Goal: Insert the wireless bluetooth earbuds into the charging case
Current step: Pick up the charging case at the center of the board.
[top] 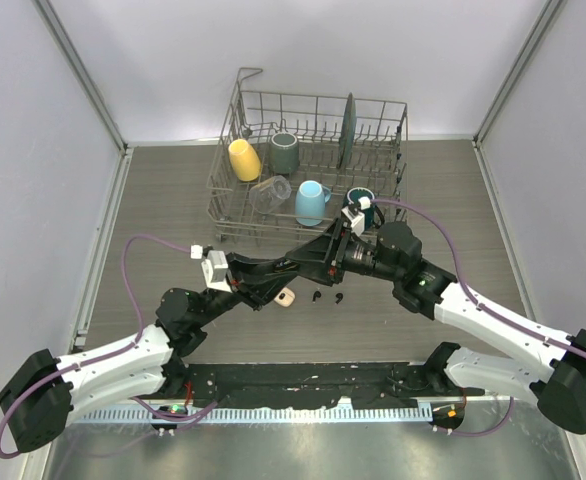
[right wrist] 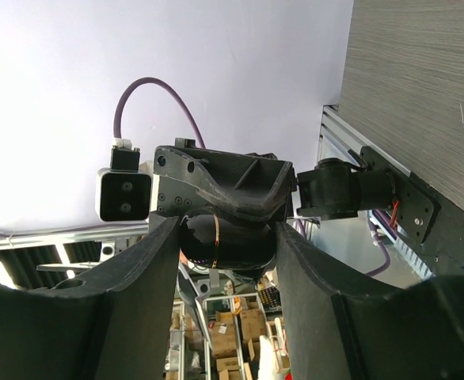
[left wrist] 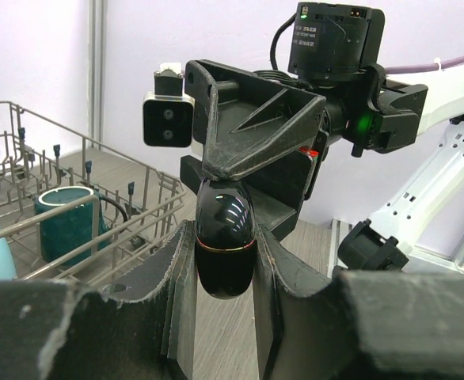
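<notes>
The charging case (left wrist: 226, 237) is a glossy black egg shape with a thin gold seam, held in the air between both grippers. My left gripper (left wrist: 226, 273) is shut on its lower half. My right gripper (right wrist: 224, 253) is shut on the case (right wrist: 224, 241) from the opposite end, and its fingers (left wrist: 248, 150) cap the case's top. In the top view the two grippers (top: 273, 272) (top: 301, 258) meet above the table's middle and hide the case. Two tiny black earbuds (top: 316, 297) (top: 338, 297) and a cream-white piece (top: 286, 298) lie on the table just below them.
A wire dish rack (top: 235, 215) stands at the back. It holds a yellow mug (top: 244, 159), a dark green mug (top: 284, 152), a clear glass (top: 271, 192), a light blue mug (top: 311, 202), a teal mug (top: 361, 198) and an upright plate (top: 348, 128).
</notes>
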Controlling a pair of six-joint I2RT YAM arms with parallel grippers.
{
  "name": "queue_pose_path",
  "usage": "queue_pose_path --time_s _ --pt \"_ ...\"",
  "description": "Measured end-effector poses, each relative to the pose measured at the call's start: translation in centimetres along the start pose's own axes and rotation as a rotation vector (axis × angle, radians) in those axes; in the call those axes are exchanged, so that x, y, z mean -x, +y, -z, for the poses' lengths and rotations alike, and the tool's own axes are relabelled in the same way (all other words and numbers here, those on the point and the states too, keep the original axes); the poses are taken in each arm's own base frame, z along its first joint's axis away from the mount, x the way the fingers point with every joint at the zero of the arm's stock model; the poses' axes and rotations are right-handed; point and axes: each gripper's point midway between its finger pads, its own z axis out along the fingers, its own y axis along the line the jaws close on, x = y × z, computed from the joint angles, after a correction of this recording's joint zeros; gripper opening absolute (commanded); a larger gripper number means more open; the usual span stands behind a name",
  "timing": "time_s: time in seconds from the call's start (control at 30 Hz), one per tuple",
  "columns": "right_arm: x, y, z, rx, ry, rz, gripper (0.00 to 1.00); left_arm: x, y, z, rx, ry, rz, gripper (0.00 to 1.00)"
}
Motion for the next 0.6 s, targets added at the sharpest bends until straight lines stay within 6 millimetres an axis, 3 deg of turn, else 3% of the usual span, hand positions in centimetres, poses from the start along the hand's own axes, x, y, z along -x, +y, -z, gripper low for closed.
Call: queue_pose_path --time_s 0.4,0.6 --pt "0.09 -0.45 0.07 0.018 -0.013 -0.048 0.45 -0.26 0.08 0.05 0.004 0.011 0.003 0.0" --pt "0.09 -0.47 0.07 0.024 -0.015 -0.06 0.5 -0.28 0.08 0.06 0.005 0.011 0.003 0.0"
